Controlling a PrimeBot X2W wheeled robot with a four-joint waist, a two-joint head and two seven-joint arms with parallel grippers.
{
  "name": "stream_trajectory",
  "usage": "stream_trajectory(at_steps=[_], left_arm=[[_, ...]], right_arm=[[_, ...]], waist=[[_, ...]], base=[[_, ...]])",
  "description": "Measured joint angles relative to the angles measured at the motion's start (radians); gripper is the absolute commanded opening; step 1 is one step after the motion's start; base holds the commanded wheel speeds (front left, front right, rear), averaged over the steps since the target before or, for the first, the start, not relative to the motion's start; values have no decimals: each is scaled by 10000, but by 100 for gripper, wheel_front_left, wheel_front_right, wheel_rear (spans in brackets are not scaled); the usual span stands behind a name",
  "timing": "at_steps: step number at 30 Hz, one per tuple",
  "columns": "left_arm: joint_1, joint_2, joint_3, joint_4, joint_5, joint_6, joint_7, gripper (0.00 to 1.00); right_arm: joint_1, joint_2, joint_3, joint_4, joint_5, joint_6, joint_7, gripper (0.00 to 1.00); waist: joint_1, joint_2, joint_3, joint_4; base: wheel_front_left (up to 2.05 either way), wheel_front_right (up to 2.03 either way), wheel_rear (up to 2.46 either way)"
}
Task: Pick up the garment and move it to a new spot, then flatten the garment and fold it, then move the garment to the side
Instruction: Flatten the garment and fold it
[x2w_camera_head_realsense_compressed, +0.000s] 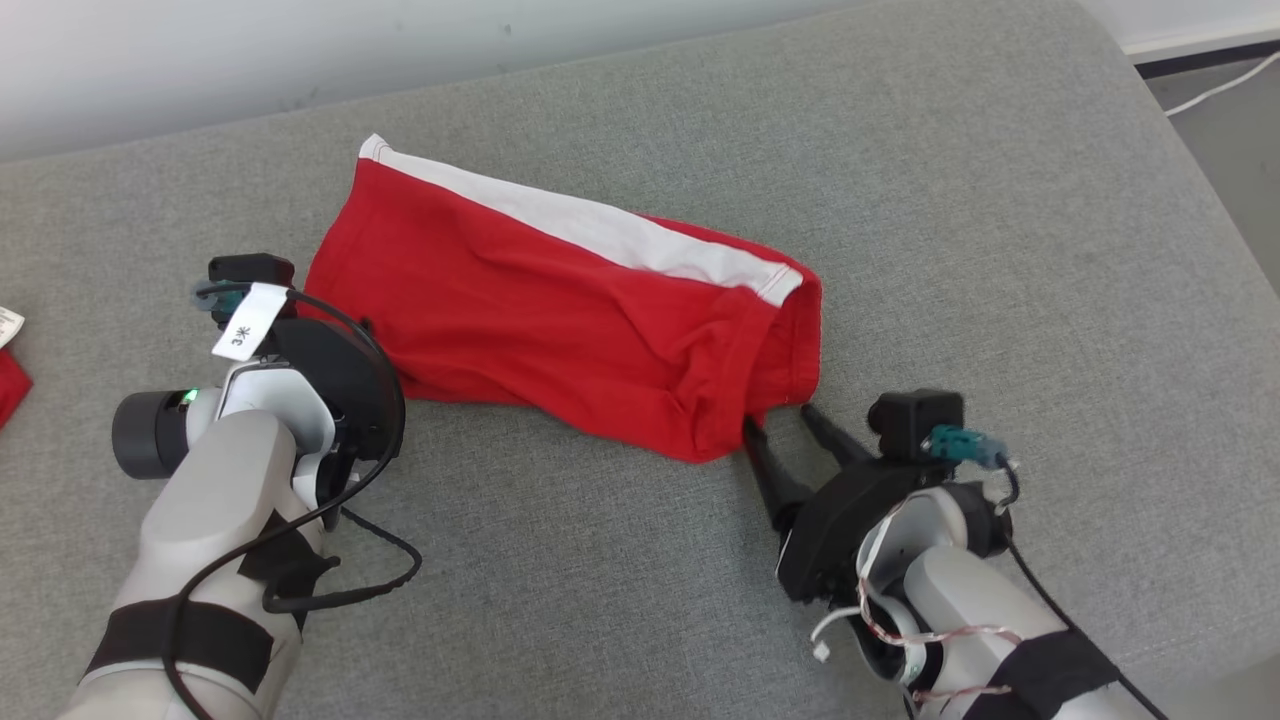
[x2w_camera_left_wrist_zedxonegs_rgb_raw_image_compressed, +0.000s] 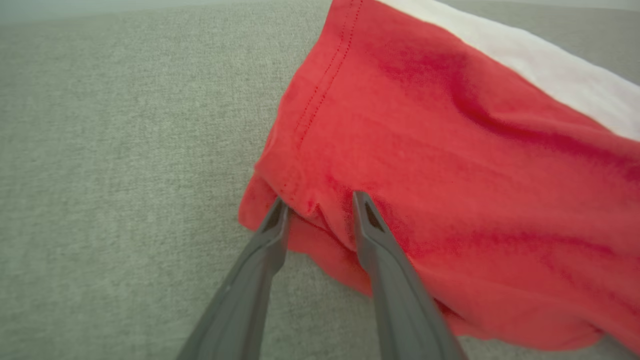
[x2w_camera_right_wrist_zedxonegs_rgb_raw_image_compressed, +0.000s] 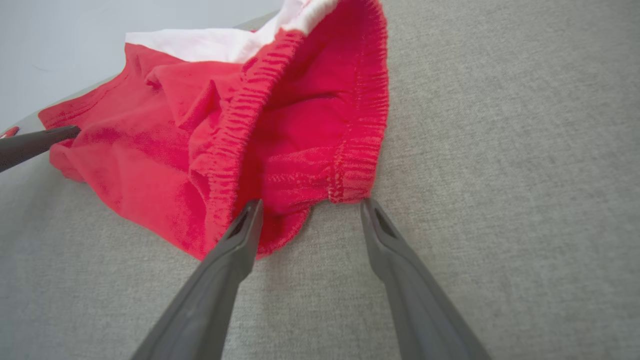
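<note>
The left gripper (x2w_camera_left_wrist_zedxonegs_rgb_raw_image_compressed: 321, 204) stood half parted, a bunched hem corner loose between its jaws. The right gripper (x2w_camera_right_wrist_zedxonegs_rgb_raw_image_compressed: 311, 204) gaped wide and empty, tips at the waistband. The red garment (x2w_camera_head_realsense_compressed: 540, 320) lay on the grey cushion (x2w_camera_head_realsense_compressed: 1000, 200), its long axis running upper left to lower right, an arm at each end.

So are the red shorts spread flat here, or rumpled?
Rumpled, not flat: the red shorts lie on the grey cushion with creases across the cloth, and the elastic waistband gapes open near the right hand.
</note>
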Motion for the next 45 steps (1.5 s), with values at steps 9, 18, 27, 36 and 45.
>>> stream_trajectory(at_steps=[9,18,27,36,45], left_arm=[[96,17,17,44,-15,-86,-15,60],[195,-36,10,119,-50,-88,-90,85],[132,-33,-10,100,-48,-84,-119,100],[-34,-35,-17,65,-48,-75,-132,100],[-136,-40,-63,13,-48,-77,-148,100]], right_arm=[[520,-360,-79,-1223,-439,0,61,100],[895,-410,-395,-1728,-756,-2,336,100],[823,-169,-594,-1762,-1381,0,614,100],[646,-25,-1289,-1214,-2355,-2,706,100],[519,138,-1588,-986,-2568,0,974,100]], waist=[[0,0,-146,-16],[-1,0,-203,-51],[0,0,-8,57],[0,0,145,122],[0,0,344,205]], base=[[0,0,0],[0,0,0],[0,0,0],[0,0,0],[0,0,0]])
